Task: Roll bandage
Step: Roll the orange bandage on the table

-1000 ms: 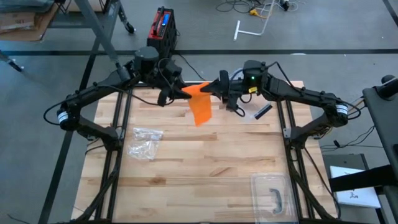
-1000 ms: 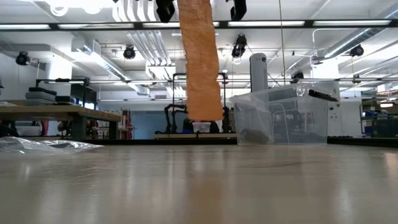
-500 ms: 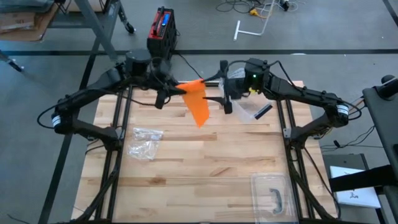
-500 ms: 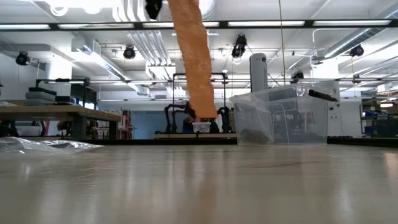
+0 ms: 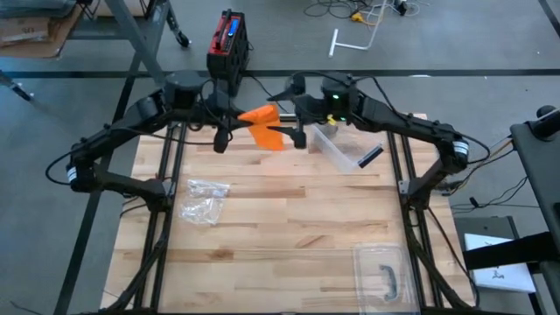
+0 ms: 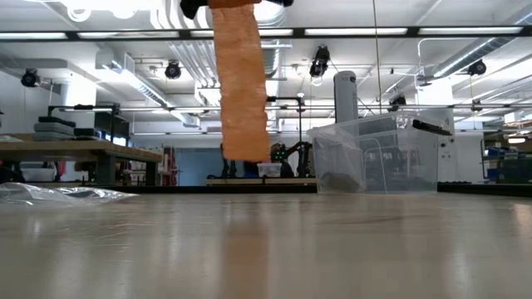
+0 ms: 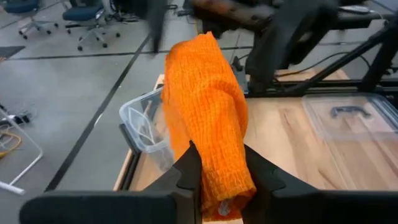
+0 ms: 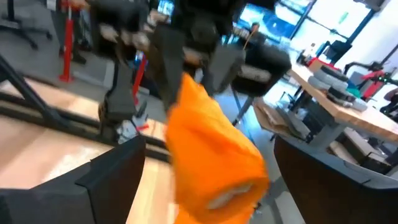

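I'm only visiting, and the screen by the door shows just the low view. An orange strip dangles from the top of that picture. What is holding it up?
Observer: The left gripper. Its fingers are clamped on the top end of the orange bandage.
Operator: Is the other arm helping?
Observer: No. The right gripper has its fingers spread wide either side of the bandage, with a gap on both sides.
Operator: Whereabouts over the table is this?
Observer: From above, it hangs at the table's far edge, between the two arms and just left of the clear bin.
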Tool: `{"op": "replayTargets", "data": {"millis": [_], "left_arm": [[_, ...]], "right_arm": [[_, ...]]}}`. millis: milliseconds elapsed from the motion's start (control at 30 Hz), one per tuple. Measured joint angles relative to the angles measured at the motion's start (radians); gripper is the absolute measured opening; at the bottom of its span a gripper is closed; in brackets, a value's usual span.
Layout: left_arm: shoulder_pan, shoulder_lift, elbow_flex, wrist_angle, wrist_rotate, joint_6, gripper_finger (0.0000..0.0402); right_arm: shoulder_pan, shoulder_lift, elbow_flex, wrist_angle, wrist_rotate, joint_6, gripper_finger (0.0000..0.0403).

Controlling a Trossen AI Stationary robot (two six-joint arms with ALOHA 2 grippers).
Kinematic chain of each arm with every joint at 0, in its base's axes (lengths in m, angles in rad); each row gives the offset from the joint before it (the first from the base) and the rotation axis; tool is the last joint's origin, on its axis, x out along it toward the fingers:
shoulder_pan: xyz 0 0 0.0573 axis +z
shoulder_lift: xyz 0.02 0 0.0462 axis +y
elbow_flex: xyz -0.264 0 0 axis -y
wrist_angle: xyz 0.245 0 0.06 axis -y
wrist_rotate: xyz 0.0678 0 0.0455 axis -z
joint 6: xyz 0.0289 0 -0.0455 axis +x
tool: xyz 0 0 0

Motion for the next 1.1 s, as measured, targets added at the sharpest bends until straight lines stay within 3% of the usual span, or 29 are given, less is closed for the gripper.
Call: {"op": "replayTargets", "data": {"millis": [167,300,500,767,933,1100], "left_arm": [[-0.009,-0.005,0.001,-0.021,0.019,0.052,0.0068],[-0.01,-0.005,0.001,-0.024,0.024,0.061,0.0064],[-0.009,-0.019,0.001,-0.014,0.019,0.065,0.0061],[-0.012,-0.055,0.002,-0.02,-0.001,0.074,0.0108],[-0.01,-0.092,-0.015,-0.043,-0.016,0.085,0.0151],[-0.011,-0.101,-0.129,0.102,-0.019,0.03,0.0193]], "right_arm": [[-0.004,0.093,0.147,-0.12,0.001,-0.055,0.0343],[-0.008,0.156,0.255,-0.249,-0.009,-0.042,0.0304],[-0.008,0.19,0.337,-0.333,-0.02,-0.029,0.0206],[-0.016,0.165,0.335,-0.324,-0.091,0.033,0.004],[-0.059,0.135,0.333,-0.312,-0.157,0.12,0.0039],[-0.076,0.143,0.321,-0.268,-0.25,0.214,0.0043]]}}
